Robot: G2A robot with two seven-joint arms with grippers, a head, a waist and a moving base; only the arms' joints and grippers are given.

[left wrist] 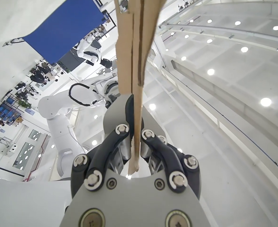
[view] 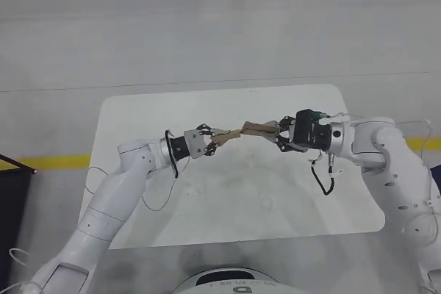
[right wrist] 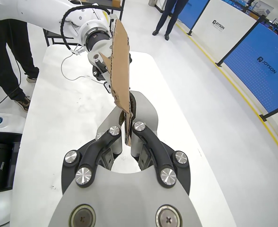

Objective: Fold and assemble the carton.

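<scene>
Seemingly at the opening-out step — holding the flattened carton [view: 244, 133] clear of the bench [view: 294, 209] near its middle, clamped at its 9 o'clock end in the left jaws and at its 3 o'clock end in the right jaws — next probably needs easing the layers apart.

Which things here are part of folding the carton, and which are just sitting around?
In the job: carton, clamped at its ends by the left gripper and right gripper; table below.
Just around: blue panels, black rack, yellow floor line.
</scene>
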